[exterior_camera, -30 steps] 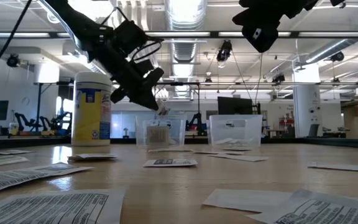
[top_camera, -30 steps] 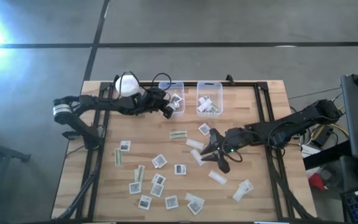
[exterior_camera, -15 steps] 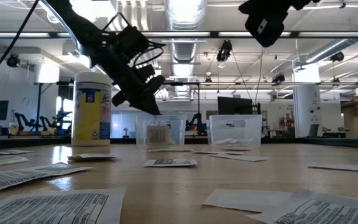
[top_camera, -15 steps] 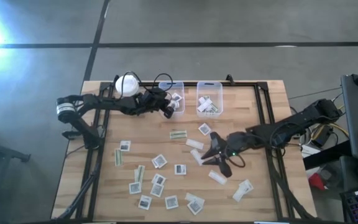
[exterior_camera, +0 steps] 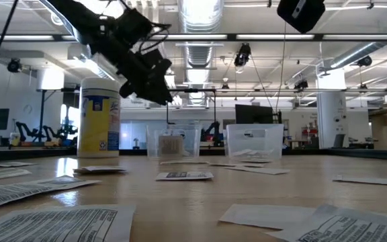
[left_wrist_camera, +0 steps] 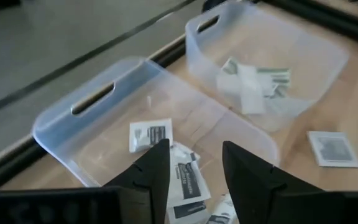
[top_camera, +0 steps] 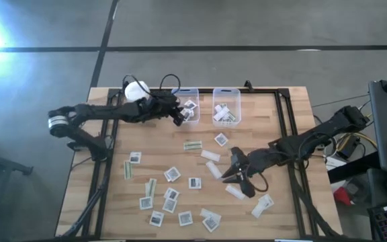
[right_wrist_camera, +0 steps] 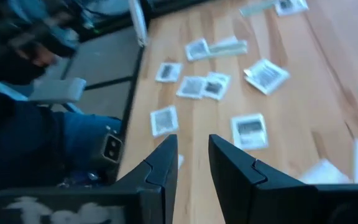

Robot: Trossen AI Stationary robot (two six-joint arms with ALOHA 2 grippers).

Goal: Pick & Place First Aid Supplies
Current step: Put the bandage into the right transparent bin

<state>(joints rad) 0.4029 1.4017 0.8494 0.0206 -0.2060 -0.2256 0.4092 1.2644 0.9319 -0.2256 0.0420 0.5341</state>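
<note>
Left gripper (top_camera: 180, 115) has let go over the left bin (top_camera: 184, 92), and the right gripper (top_camera: 237, 176) has slid toward the near edge.

Left fingers (left_wrist_camera: 151, 174) now spread apart, empty, above the dropped packets (left_wrist_camera: 150, 134) in that bin. Right fingers (right_wrist_camera: 160, 168) narrowly parted, empty, hovering over loose packets (top_camera: 172, 174) scattered on the table (top_camera: 274, 114).

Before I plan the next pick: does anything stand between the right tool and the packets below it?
Nothing visible does. The right tool hangs over bare table among loose packets, with no bin or container between them.
</note>
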